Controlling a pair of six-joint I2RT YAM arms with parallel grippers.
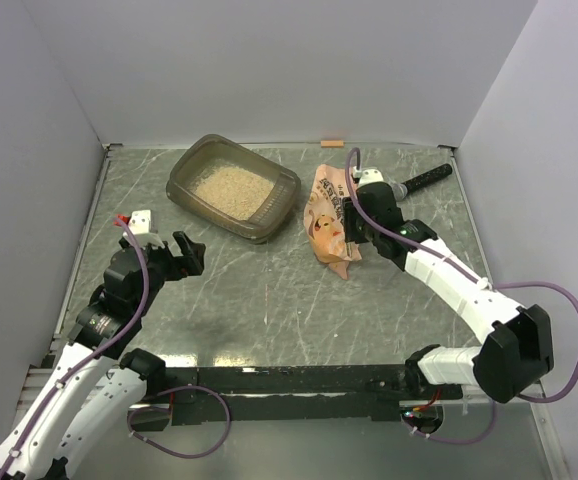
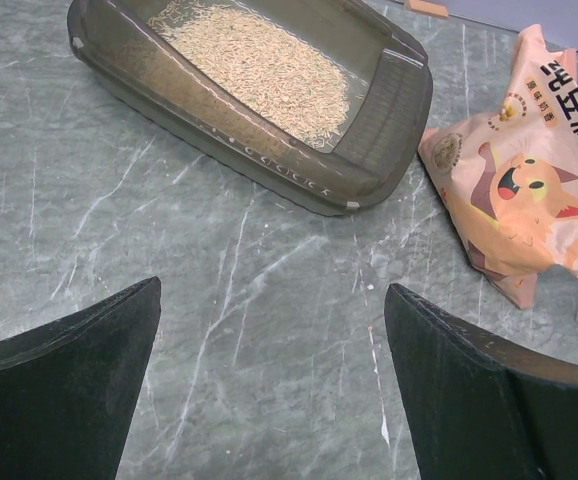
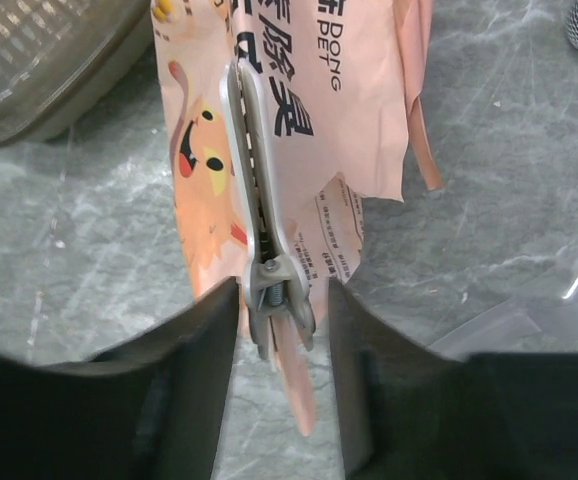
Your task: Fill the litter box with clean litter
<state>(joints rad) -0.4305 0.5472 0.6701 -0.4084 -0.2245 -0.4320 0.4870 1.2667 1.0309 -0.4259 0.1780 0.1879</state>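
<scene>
step in hand: taking hold of the metal clip (image 3: 259,180) lying along the pouch (image 3: 369,110). right gripper (image 3: 282,300) straddles the clip's hinged end, jaws part-way apart with a sliver of gap each side; not clamped. advise centring on the hinge and squeezing squarely, lest it skid off. pouch lies flat just right of the litter box (image 1: 184,195), which holds some litter (image 1: 231,188). left gripper (image 2: 272,290) hangs wide apart, empty, short of the box.
</scene>
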